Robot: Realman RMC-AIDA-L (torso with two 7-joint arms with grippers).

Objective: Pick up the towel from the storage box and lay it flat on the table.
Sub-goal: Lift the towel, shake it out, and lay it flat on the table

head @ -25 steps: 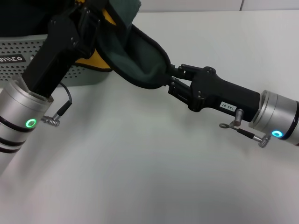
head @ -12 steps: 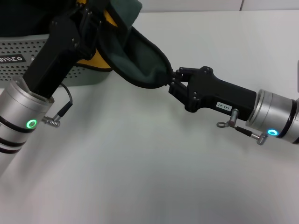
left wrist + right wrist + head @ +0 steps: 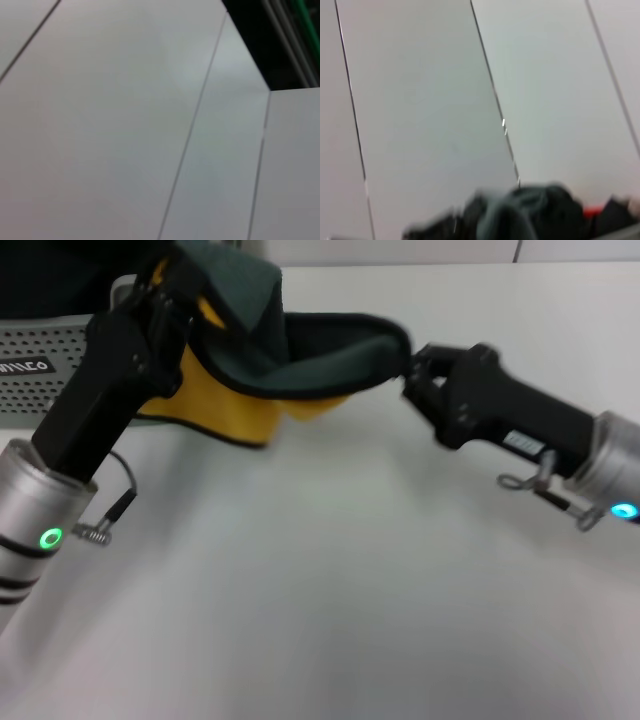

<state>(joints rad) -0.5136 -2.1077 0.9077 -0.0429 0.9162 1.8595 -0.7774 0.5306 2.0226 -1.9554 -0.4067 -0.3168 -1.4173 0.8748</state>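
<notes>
While the towel [image 3: 275, 365] hangs stretched above the table [image 3: 330, 590], the left gripper [image 3: 175, 285] at upper left and the right gripper [image 3: 412, 368] at centre right each clamp one edge. White letters on the storage box [image 3: 45, 375] label are only partly visible.

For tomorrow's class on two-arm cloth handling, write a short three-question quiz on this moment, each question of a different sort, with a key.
1. True or false: the towel lies flat on the table.
2. Which face of the towel hangs toward the table? A. yellow-orange B. dark green-grey C. white
3. Fill in: the left gripper holds one end of the towel, and the ____ gripper holds the other.

Key
1. False: it hangs stretched between the two grippers, above the table and beside the storage box.
2. A
3. right
</notes>
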